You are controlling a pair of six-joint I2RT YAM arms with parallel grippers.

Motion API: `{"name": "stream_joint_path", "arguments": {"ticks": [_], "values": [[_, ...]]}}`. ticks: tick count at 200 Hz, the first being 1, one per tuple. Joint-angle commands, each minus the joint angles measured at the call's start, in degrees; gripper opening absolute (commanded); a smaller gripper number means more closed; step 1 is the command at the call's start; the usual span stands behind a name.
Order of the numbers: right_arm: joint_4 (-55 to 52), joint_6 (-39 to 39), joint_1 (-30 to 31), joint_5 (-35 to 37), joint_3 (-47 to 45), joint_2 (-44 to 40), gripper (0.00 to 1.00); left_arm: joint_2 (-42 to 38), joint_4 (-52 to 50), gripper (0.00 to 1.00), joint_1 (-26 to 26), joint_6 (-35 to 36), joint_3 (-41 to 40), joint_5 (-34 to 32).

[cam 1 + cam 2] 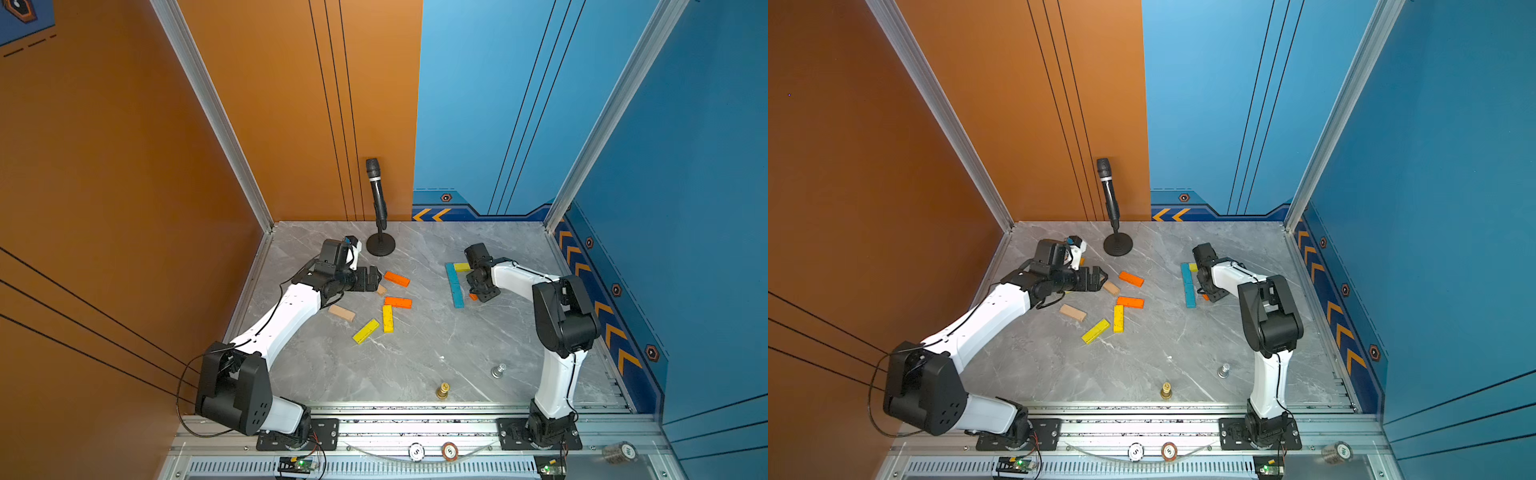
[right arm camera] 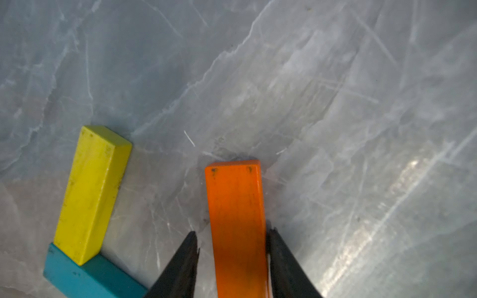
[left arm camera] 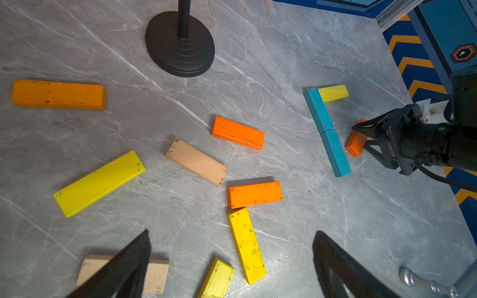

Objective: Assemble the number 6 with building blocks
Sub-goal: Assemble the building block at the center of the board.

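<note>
Clutter first, near to far: two chips [image 1: 416,452] mid front rail. A gold chess piece [image 1: 443,390] and a silver chess piece [image 1: 498,370] stand upright on the table [image 1: 415,357], well apart from the blocks. Mic stand [image 1: 380,245] sits at the back wall, near your left gripper [image 3: 232,233]. That gripper hangs over the loose pile, fingers wide apart, empty.

Blocks: flat painted bars, paint chipped with dark specks. The loose pile is left of centre, lying flat at mixed angles: tan blocks [image 3: 196,161], yellow blocks [image 3: 99,183], orange blocks [image 3: 237,133]. One yellow butts an orange at a corner. Further right, blue blocks [image 1: 451,274] lie end to end in a line, with a yellow block [image 1: 461,267] touching its far end, square to it. Your right gripper [image 2: 232,231] straddles an orange block [image 2: 236,219] just beside that line. One finger is at its edge with a visible gap at the other, so loose, not clamped.

Count: 4 orange, 4 yellow, 2 blue, 2 tan; 2 chess pieces, 2 chips, 1 mic stand.
</note>
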Motion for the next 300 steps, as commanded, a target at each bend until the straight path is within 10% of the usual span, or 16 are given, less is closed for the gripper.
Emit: {"name": "stream_joint_path", "arguments": {"ticks": [1, 103, 197, 300], "values": [[2.24, 3.45, 0.04, -4.43, 1.32, 1.79, 0.51, -0.63, -1.0, 0.98, -0.23, 0.65, 0.33, -0.88], [2.44, -3.55, 0.02, -9.27, -1.73, -5.1, 0.52, -0.72, -1.09, 0.98, -0.3, 0.84, 0.27, -1.04], [-11.18, -47.94, -4.57, -12.85, 5.32, -5.9, 0.52, -0.45, -1.28, 0.98, -0.25, 1.1, 0.43, -1.2], [-13.78, -67.1, -15.32, -17.16, 9.2, 1.38, 0.54, -0.01, -1.61, 0.98, -0.73, 2.18, 0.61, -1.07]]}}
